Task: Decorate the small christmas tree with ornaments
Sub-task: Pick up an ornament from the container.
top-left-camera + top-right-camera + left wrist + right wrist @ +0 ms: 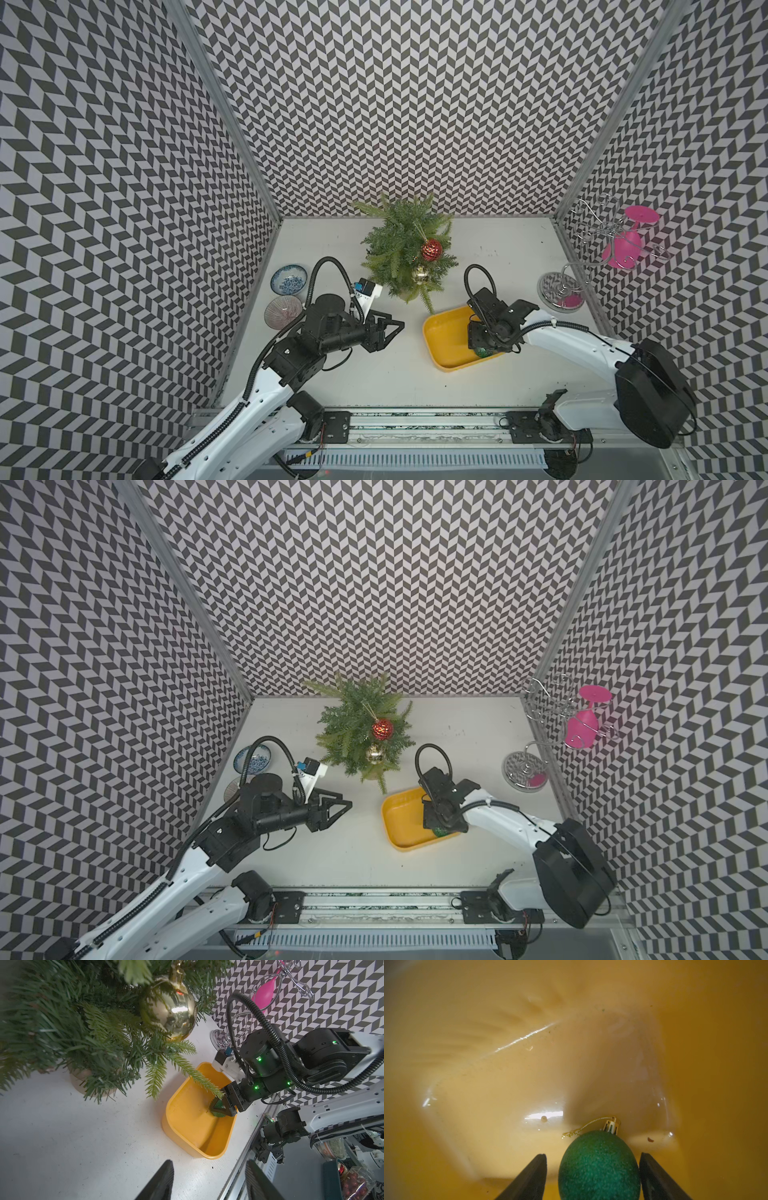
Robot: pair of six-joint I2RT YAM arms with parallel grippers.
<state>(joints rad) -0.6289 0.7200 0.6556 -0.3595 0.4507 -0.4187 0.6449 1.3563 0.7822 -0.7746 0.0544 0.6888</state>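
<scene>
Green and glittery, the bauble is lying in the yellow tray, near the small christmas tree. The right gripper is sitting with jaws apart around it, one side not touching yet. It is looking light, hard, round and slippery, so squeezing its middle gently is looking safest.

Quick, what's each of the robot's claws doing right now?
Left gripper: open, empty.
Right gripper: open, jaws either side of the green ornament in the yellow tray, gap on one side, not gripped yet.
</scene>
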